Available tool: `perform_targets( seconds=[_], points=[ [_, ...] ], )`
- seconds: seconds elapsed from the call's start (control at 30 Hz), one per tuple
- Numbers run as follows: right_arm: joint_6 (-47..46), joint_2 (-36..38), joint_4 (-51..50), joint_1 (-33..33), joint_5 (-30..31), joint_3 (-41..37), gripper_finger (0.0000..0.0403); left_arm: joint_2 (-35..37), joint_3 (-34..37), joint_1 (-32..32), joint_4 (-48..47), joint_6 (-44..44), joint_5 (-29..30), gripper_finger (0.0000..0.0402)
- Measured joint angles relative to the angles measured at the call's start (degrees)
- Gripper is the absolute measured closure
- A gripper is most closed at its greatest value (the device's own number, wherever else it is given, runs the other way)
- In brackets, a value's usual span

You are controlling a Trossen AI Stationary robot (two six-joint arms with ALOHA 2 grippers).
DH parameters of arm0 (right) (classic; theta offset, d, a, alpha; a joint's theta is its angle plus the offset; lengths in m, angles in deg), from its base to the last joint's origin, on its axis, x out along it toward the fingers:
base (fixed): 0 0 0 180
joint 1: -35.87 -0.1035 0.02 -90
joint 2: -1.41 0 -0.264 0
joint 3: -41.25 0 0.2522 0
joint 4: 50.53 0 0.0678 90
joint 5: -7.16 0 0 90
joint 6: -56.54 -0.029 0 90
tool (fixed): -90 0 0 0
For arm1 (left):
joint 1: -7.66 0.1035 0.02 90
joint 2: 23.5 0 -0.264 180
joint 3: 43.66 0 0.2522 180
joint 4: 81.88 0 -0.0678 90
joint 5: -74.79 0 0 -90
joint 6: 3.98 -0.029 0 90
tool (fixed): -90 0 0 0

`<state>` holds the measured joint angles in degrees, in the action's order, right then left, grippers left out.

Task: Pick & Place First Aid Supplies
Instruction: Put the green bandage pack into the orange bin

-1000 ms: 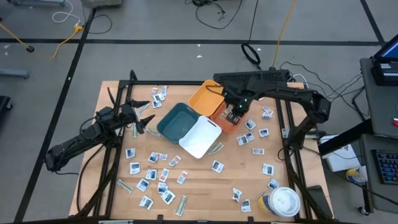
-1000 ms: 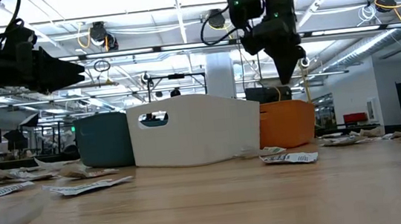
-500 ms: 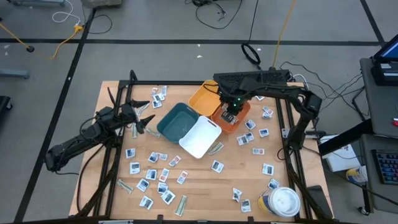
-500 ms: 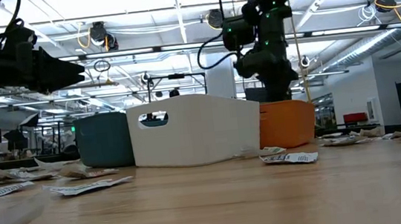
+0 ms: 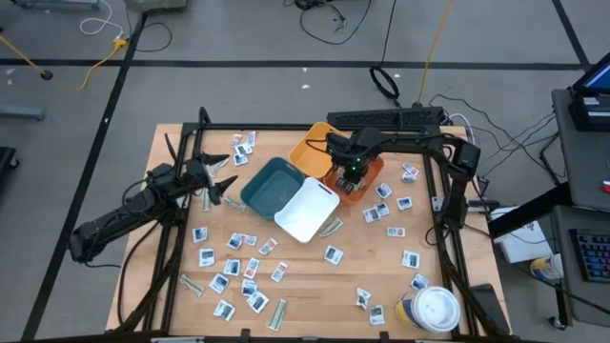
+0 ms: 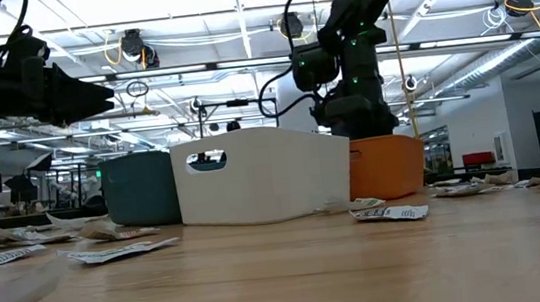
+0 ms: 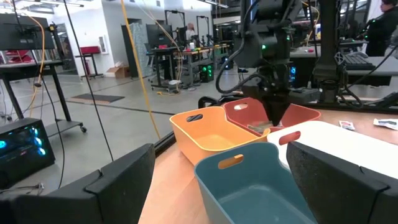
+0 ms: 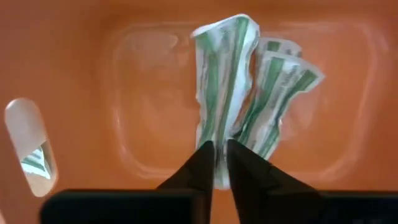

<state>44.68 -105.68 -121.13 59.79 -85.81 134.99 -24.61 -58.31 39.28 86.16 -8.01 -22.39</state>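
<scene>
My right gripper (image 8: 217, 155) points down into the red-orange bin (image 5: 366, 181) and is shut on a grey-green wrapped strip (image 8: 221, 81). A second strip (image 8: 280, 87) lies on that bin's floor beside it. In the low view the bin's wall (image 6: 388, 169) hides the fingers. Many small white packets (image 5: 250, 276) lie spread over the table's near half and right side. My left gripper (image 5: 224, 181) waits open and level at the table's left, facing the bins. My right gripper pinches one end of the wrapped strip (image 8: 217, 140) between its two fingertips, coming from above and pointing down. The strip sticks out sideways from the fingers (image 7: 258, 129), low inside the red-orange bin. I cannot tell whether its free end rests on the floor.
A yellow-orange bin (image 5: 310, 148), a teal bin (image 5: 272, 186) and a white bin (image 5: 307, 210) crowd against the red-orange one at the table's middle. A round white-lidded tub (image 5: 434, 310) stands at the near right corner. Loose strips (image 5: 277, 314) lie near the front edge.
My right gripper has come down from above the bins into the red-orange bin, shifting slightly toward the table's left, and carried the strip down with it. The left arm has kept still.
</scene>
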Motion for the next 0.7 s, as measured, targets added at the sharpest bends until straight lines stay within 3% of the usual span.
perform_targets(
  seconds=[0.4, 0.7],
  points=[
    [-0.48, 0.13, -0.71, -0.04, -0.07, -0.01, 0.0176, -0.01, 0.0, 0.01, -0.02, 0.0, 0.0, 0.0034],
    [3.99, 4.95, -4.32, -1.15, -0.1, 0.45, 0.0161, 0.0, 0.0, 0.02, -0.04, 0.0, 0.0, 0.0034]
  ],
)
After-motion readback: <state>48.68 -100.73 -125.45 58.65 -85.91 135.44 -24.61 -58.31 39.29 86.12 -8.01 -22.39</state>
